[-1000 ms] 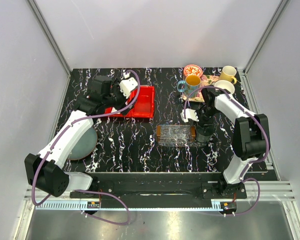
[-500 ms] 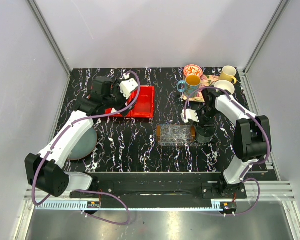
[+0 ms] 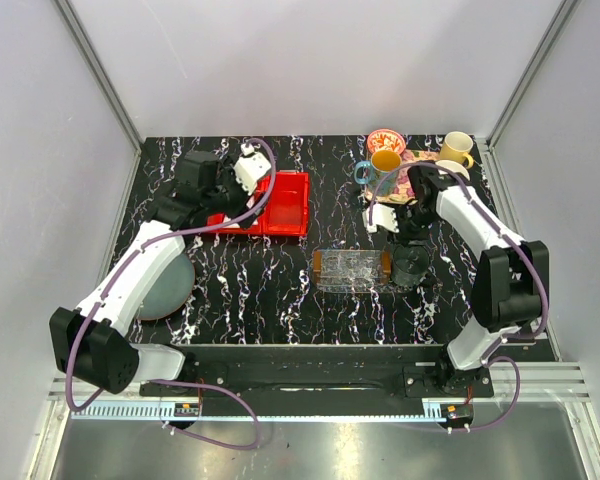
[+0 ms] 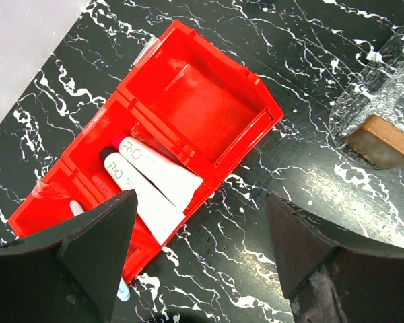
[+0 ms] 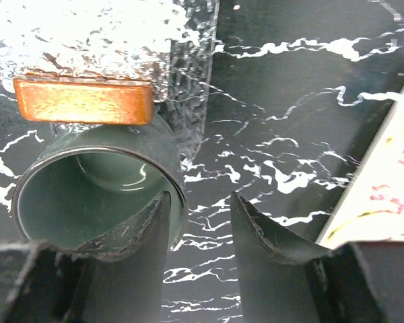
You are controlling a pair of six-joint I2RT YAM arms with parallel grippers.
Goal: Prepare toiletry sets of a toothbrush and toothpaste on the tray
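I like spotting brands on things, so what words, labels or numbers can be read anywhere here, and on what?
"R O", roughly: short dark lettering by the cap of the upper toothpaste tube and the lower toothpaste tube, both in the red bin; too blurred to be sure.
Floral tray: pattern only, no readable text.
No other text shows.

The table [image 4: 323, 60] is glossy black stone-look with white veins. The red bin [image 4: 209, 101] is shiny, smooth plastic, and the toothpaste tubes [image 4: 163, 176] in it are smooth white plastic. The tray [image 3: 352, 270] is clear, pebbled plastic with wood-like brown ends. The cup [image 3: 411, 266] at its 3 o'clock is dark and glazed.
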